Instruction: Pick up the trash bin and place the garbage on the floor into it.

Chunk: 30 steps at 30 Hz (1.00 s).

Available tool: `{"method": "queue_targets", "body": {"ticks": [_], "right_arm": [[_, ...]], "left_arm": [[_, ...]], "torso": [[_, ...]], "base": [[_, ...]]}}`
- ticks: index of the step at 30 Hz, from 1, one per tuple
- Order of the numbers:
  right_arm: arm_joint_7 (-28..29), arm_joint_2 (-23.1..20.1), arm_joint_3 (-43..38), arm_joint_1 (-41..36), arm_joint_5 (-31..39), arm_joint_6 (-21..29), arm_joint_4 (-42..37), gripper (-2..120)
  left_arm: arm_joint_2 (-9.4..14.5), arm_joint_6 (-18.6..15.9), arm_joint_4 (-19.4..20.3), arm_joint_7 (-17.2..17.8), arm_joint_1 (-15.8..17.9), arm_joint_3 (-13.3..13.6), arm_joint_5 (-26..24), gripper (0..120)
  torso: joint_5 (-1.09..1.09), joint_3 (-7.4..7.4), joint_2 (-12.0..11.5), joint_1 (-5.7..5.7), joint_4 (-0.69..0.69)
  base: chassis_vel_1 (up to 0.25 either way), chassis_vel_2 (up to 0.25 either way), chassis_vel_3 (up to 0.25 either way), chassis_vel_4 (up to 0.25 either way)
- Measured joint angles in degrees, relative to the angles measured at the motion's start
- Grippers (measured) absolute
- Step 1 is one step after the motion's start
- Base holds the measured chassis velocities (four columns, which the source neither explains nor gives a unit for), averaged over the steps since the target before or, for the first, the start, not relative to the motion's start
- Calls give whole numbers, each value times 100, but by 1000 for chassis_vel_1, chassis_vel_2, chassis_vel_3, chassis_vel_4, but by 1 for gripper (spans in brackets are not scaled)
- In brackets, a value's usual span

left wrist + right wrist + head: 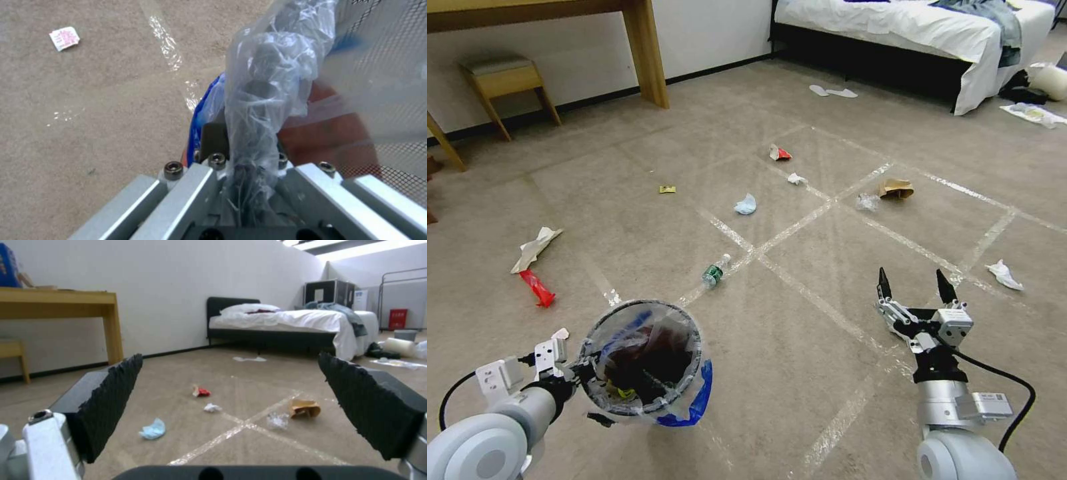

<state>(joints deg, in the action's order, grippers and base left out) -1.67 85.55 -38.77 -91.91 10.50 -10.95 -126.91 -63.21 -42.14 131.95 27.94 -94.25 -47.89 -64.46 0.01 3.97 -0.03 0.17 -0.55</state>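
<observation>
Head view shows us our left gripper [584, 373] pinching the rim of the trash bin [644, 363], held above the floor [800, 347], while our right gripper [915, 281] hangs with fingers spread wide, and the garbage [746, 205] lies scattered ahead.

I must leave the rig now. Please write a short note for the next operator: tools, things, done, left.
Left tool: shut on the trash bin rim, bin held low at the robot's left.
Right tool: open, empty, above the floor.
Done: bin picked up; some litter already inside.
Left: the bottle, blue mask, brown paper bag, red-white carton, tissues and wrappers are on the carpet.
</observation>
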Motion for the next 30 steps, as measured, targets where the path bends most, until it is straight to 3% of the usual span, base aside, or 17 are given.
{"method": "queue_targets", "body": {"ticks": [30], "right_arm": [[-114,30,159,-136,-120,-45,-108,100]], "left_arm": [[-119,0,54,-59,35,42,138,1]], "torso": [[0,0,0,1,0]], "base": [[0,0,0,0]]}}
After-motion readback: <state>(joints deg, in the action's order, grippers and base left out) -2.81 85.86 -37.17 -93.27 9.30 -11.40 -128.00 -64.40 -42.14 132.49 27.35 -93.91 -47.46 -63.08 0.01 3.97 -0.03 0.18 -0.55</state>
